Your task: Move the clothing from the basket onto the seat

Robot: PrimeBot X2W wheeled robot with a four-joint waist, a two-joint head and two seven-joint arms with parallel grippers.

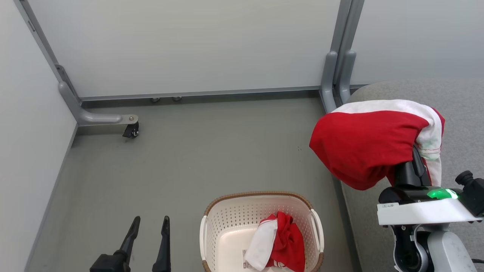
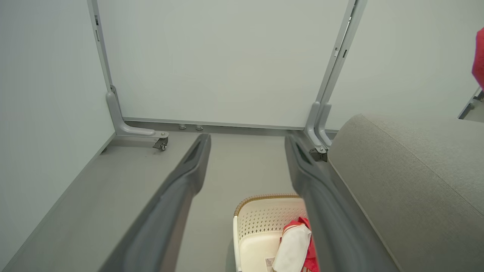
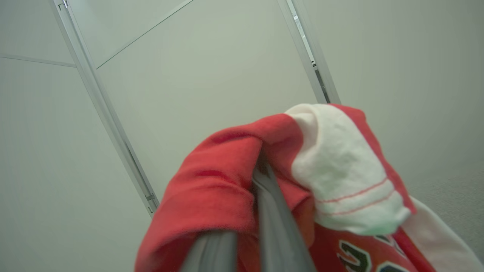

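- Pale partition panels [image 1: 189,45] stand behind the basket and on its L side. Grey frame posts sit at the corners.
- Grey floor [image 1: 196,151]: the basket sits on it, w/ bare floor to the basket's L and beyond it.
- Seat [image 1: 463,109]: big grey cushion just R of the basket, its rounded edge running alongside.
- Held garment [image 1: 363,147]: red w/ a white panel and thin red stripes, above and R of the basket, at the seat's near edge. You can't tell if it touches the cushion.
- Basket [image 1: 230,223]: cream, perforated, brown rim, upright.
- 2nd garment [image 1: 287,241]: red and white, bunched inside the basket against its R wall.
- R gripper [image 3: 261,177]: up and R of the basket, jaws clenched on the held garment. The cloth drapes over both fingers, and dark lettering shows low in the wrist cam.
- L gripper [image 1: 151,221]: just L of the basket, jaws spread wide, nothing between them.
- Caster [image 1: 131,131]: far L beyond the basket, under a frame foot.
- Label sticker [image 1: 246,257]: on the basket's inner floor, beside the 2nd garment.
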